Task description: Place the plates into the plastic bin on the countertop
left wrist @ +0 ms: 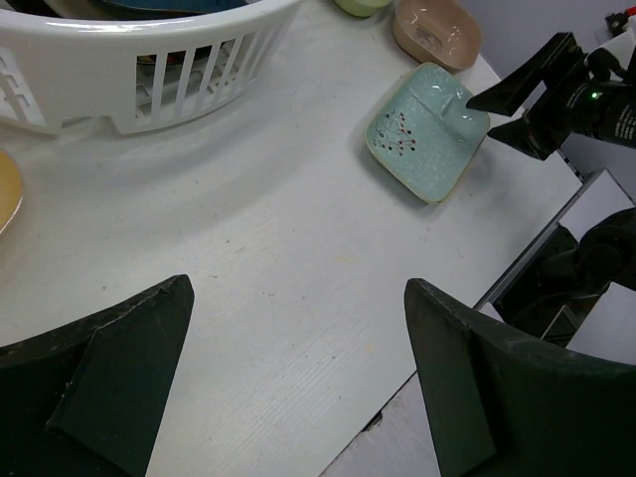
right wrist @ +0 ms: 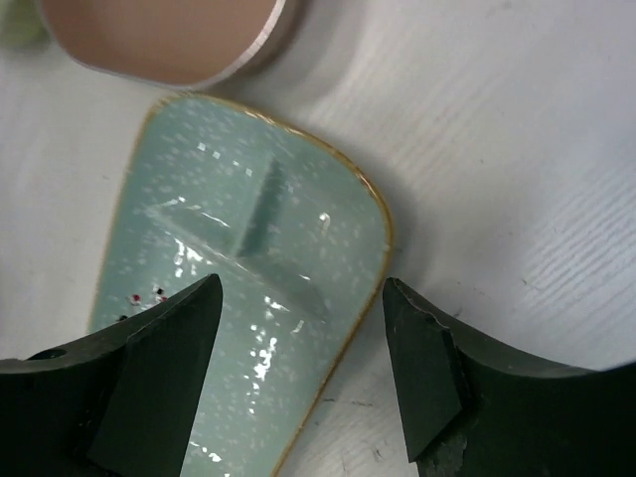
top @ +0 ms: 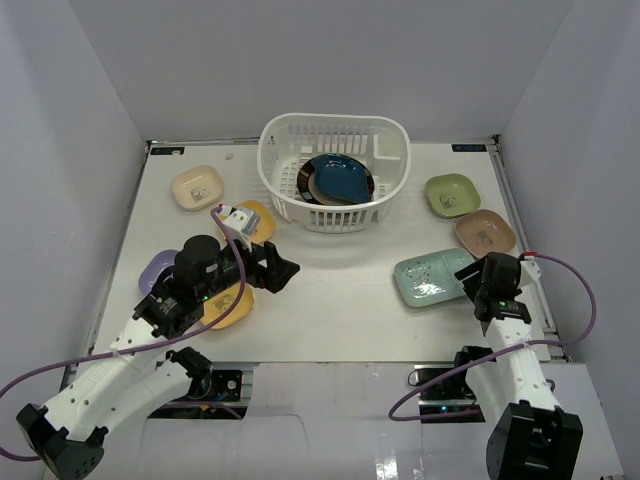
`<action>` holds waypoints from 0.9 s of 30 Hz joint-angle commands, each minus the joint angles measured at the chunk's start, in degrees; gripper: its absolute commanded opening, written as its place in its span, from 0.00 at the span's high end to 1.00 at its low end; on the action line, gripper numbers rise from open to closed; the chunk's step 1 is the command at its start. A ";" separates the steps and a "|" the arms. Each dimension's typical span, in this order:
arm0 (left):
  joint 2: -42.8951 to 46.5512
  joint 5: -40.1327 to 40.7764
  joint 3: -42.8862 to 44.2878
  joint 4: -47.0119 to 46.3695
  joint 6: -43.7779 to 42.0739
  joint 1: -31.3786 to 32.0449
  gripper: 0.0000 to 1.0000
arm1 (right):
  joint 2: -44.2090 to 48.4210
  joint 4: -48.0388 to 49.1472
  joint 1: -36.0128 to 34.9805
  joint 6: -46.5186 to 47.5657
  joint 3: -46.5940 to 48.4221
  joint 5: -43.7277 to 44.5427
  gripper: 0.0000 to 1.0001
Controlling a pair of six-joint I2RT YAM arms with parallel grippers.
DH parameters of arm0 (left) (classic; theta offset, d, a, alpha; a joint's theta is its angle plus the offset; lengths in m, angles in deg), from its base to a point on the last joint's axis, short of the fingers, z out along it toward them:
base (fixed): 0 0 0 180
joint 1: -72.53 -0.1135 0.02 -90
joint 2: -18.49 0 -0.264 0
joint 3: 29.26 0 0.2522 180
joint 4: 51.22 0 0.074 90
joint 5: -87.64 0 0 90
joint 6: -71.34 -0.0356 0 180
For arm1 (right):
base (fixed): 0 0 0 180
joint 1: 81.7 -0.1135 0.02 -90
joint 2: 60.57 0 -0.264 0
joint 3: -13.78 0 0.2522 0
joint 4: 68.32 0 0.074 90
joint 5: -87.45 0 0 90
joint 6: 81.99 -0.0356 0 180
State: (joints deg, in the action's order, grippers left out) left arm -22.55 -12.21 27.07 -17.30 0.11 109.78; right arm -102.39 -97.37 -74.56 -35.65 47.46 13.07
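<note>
The white lattice bin [top: 335, 215] stands at the back centre and holds the dark blue dish [top: 340, 178] on a beige plate. The pale teal plate [top: 430, 278] lies flat on the countertop at the right. My right gripper [top: 476, 290] is open, its jaws astride the teal plate's [right wrist: 229, 278] right edge, one finger over the plate and one over bare table. My left gripper [top: 283, 270] is open and empty above bare countertop [left wrist: 298, 248], left of centre. Cream [top: 196, 187], yellow [top: 260, 218], lavender [top: 155, 268], green [top: 452, 194] and tan [top: 485, 232] plates lie around.
A second yellow plate [top: 232, 305] lies partly under my left arm. The tan plate [right wrist: 169, 40] sits just beyond the teal one. The table's front edge [left wrist: 447, 328] is some way behind my left gripper. White walls enclose three sides.
</note>
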 commanded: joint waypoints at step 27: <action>-2.21 2.37 -0.12 0.84 -0.75 -0.25 0.02 | 7.79 -1.65 -0.28 -3.81 -7.37 -23.70 0.92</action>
State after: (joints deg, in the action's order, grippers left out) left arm -24.93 -10.79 27.07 -17.25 -0.20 109.76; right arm -98.17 -94.01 -74.63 -41.90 38.06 -8.33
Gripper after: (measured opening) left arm 0.978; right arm 0.105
